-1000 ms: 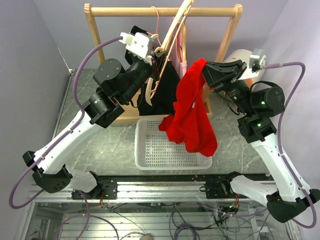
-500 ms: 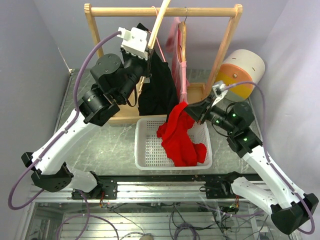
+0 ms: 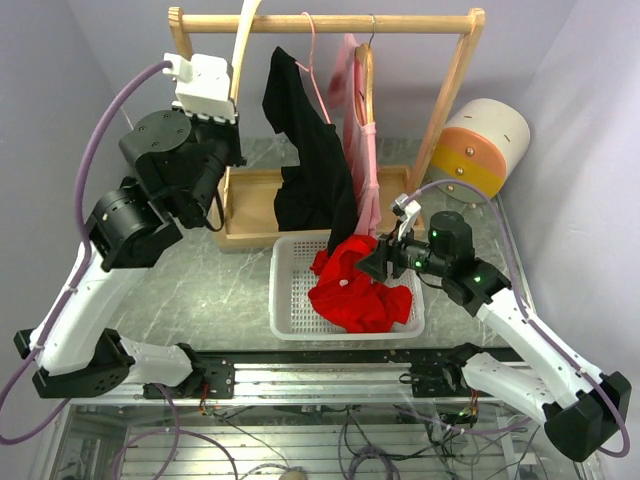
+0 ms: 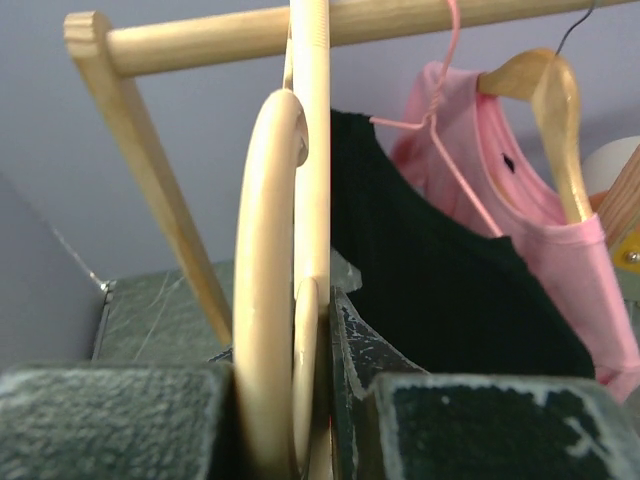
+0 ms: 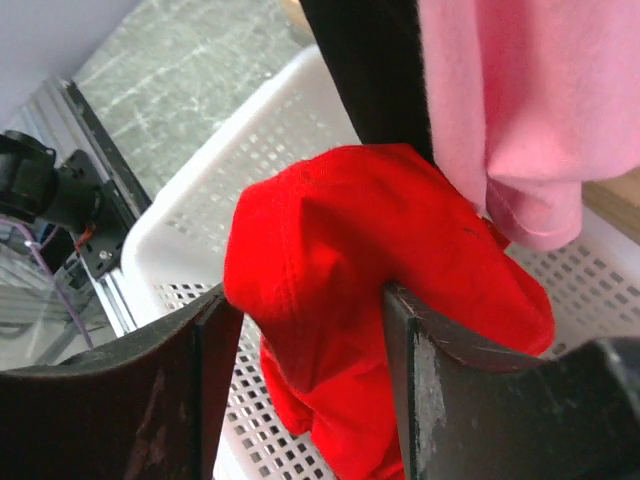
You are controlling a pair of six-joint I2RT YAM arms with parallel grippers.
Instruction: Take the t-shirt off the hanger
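Red t-shirt (image 3: 355,297) off, in the basket (image 3: 295,300).
Left fingers (image 4: 450,425) pinch the bare wooden hanger (image 3: 243,45); right fingers (image 5: 120,390) spread around the t-shirt; only withdrawal remains.

A wooden garment rack (image 3: 320,22) stands across the top of the frame on a grey marbled tabletop (image 3: 205,290). From its rail hang a black shirt (image 3: 315,180) on a thin pink hanger (image 3: 311,55) and, right of it, a pink shirt (image 3: 366,180) on a wooden hanger (image 4: 545,90). A white perforated basket (image 3: 290,300) sits lower centre. A cream, orange and yellow cylinder (image 3: 490,140) lies at right.
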